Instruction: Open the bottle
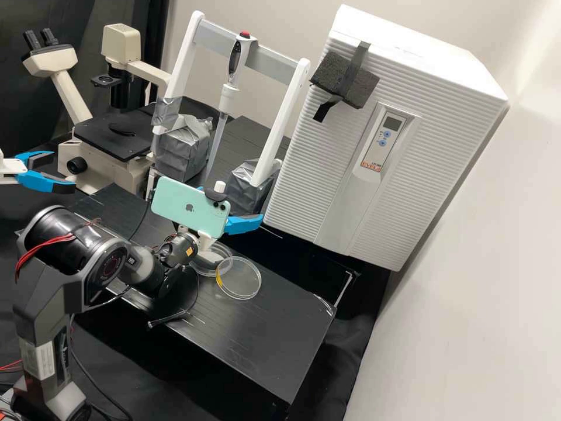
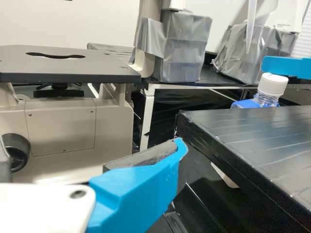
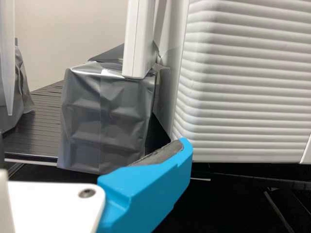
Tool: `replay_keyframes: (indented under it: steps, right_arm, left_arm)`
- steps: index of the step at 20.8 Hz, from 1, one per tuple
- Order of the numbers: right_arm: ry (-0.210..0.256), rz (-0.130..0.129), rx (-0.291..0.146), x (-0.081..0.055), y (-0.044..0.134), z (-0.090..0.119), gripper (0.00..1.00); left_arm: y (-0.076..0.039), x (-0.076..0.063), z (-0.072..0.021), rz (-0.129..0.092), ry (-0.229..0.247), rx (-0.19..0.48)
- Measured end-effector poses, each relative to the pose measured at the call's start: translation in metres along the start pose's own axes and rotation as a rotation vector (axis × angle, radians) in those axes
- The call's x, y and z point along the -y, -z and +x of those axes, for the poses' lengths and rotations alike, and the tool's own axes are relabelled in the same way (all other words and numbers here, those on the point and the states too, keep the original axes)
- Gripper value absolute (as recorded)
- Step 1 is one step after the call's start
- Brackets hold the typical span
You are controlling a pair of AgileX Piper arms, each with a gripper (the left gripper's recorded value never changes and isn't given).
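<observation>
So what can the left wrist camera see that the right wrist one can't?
Left wrist view: the microscope, the bottle with its white cap, and the black platform. Right wrist view: the big white ribbed box. Both: the grey taped block.

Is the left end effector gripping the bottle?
No, the left end effector sits open beside the microscope, well apart from the bottle.
</observation>
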Motion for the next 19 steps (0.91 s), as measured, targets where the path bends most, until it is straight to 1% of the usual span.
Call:
replay_keyframes:
  steps: [2, 3, 4, 5, 8, 10, 11, 14, 15, 17, 19]
  right_arm:
    - [0.0, 0.0, 0.0, 0.0, 0.0, 0.0, 1.0]
    - [0.0, 0.0, 0.0, 0.0, 0.0, 0.0, 1.0]
    - [0.0, 0.0, 0.0, 0.0, 0.0, 0.0, 1.0]
    - [0.0, 0.0, 0.0, 0.0, 0.0, 0.0, 1.0]
    - [0.0, 0.0, 0.0, 0.0, 0.0, 0.0, 1.0]
    - [-0.007, 0.0, -0.006, -0.002, 0.002, -0.003, 1.0]
    - [-0.012, 0.0, -0.017, -0.004, 0.005, -0.005, 1.0]
    - [-0.022, 0.001, -0.072, -0.004, 0.019, -0.009, 1.0]
    - [-0.016, 0.002, -0.087, -0.001, 0.022, -0.011, 1.0]
    - [-0.006, 0.002, -0.122, 0.003, 0.03, -0.013, 1.0]
    - [0.01, -0.005, -0.14, 0.008, 0.035, -0.015, 1.0]
  left_arm:
    - [-0.001, 0.001, 0.0, 0.008, 0.009, 0.012]
    - [-0.001, 0.001, -0.0004, 0.016, 0.015, 0.02]
    - [-0.001, 0.001, -0.0007, 0.033, 0.017, 0.022]
    - [-0.001, 0.001, -0.0007, 0.037, 0.018, 0.023]
    - [-0.001, 0.001, -0.0007, 0.038, 0.018, 0.024]
    - [-0.001, 0.002, -0.0007, 0.039, 0.02, 0.026]
    - [-0.001, 0.001, -0.0003, 0.041, 0.019, 0.028]
    - [-0.002, 0.001, 0.0, 0.043, 0.019, 0.03]
    - [-0.002, 0.001, 0.0, 0.046, 0.019, 0.03]
    - [-0.001, 0.001, 0.0008, 0.064, 0.02, 0.029]
    - [0.0, 0.002, 0.0011, 0.061, 0.025, 0.028]
